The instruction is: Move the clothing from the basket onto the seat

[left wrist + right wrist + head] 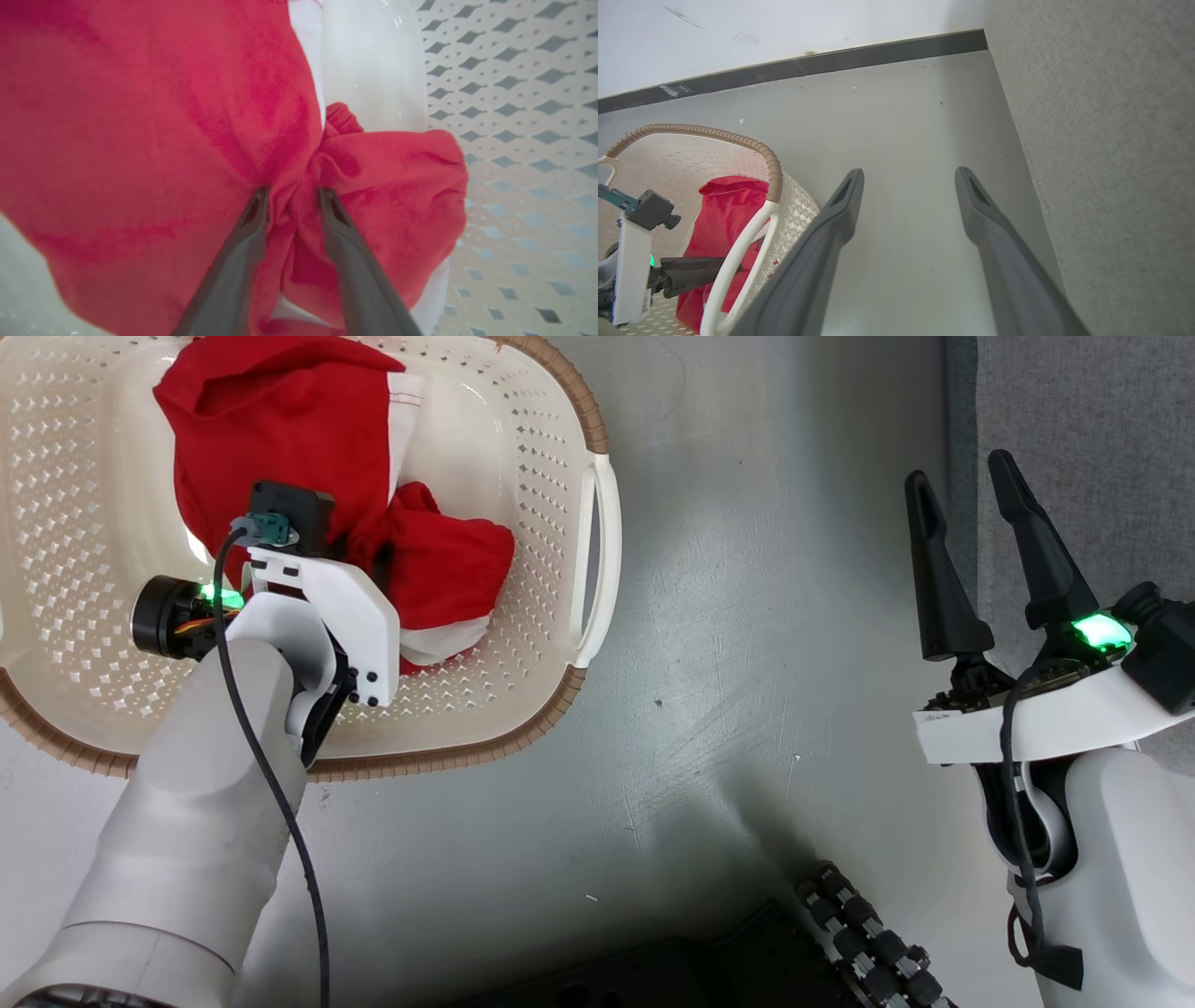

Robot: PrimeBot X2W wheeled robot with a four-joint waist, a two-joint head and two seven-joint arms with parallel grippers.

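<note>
grey floor [747, 616] underfoot: the clothing [280, 439] lies bunched in the basket [523, 457], your left gripper [294, 193] pinching a red fold, likely to lift it; your right gripper [960, 469] hangs spread wide at the edge of the seat [1092, 411].

Bright, even light; sheen on the floor [747, 569], dark shadow at its lower edge. The clothing [140, 140] blurs close up.

Red-and-white clothing [280, 420], cream perforated basket [523, 439], grey seat [1092, 411]
</note>
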